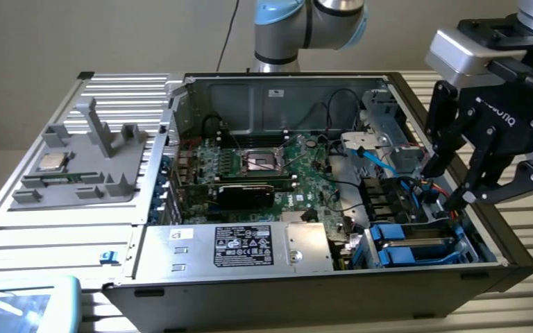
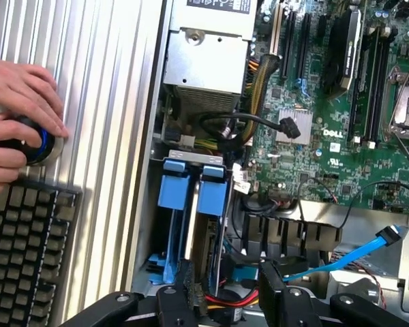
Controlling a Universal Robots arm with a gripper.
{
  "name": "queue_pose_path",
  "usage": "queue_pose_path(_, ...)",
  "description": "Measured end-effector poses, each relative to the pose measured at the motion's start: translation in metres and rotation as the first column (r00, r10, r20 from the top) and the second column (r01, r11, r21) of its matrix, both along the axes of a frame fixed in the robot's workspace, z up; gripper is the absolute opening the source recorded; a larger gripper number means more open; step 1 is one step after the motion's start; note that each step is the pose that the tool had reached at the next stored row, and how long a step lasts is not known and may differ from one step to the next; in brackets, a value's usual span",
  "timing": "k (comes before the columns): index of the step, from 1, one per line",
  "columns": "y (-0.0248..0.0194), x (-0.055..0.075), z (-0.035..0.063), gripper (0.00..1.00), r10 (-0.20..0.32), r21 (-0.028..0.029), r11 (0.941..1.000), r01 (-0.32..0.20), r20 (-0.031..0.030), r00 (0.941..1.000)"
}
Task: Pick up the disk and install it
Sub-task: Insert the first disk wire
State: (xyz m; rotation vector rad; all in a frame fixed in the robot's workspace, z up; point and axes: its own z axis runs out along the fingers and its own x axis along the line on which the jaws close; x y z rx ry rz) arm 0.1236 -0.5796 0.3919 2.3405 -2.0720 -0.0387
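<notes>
Disk [image 1: 401, 251] w/ blue bracket is seen seated on edge in the drive bay, at the case's [image 1: 276, 305] near corner on the exterior view's right. Its long axis is laid along the near wall, tab end twd. the power supply [image 1: 239, 246]. Gripper [image 1: 447, 187] is held above the bay, jaws spread wide, nothing gripped. In the wrist view a hand [image 2: 20, 116] is shown on a knob [image 2: 37, 146] by a keyboard [image 2: 20, 252].

"DELL" on mobo [image 2: 327, 155]; hand [image 1: 450, 186] logo prob. Robotiq.
</notes>
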Motion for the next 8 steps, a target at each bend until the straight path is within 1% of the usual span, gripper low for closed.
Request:
queue_pose_path(2, -0.0027, 0.0010, 0.0000, 0.50, 0.000, 0.0102, 0.9999, 0.000, -0.0059, 1.0000)
queue_pose_path(3, -0.0039, 0.0016, -0.0001, 0.50, 0.000, 0.0166, 0.9999, 0.000, -0.0083, 1.0000)
queue_pose_path(6, -0.0079, 0.0028, 0.0000, 0.50, 0.000, 0.0365, 0.9993, 0.000, -0.0121, 0.9999)
queue_pose_path(7, -0.0093, 0.0030, 0.0000, 0.50, 0.000, 0.0417, 0.9991, 0.000, -0.0137, 0.9999)
queue_pose_path(8, -0.0108, 0.0032, 0.0000, 0.50, 0.001, 0.0452, 0.9990, 0.000, -0.0157, 0.9999)
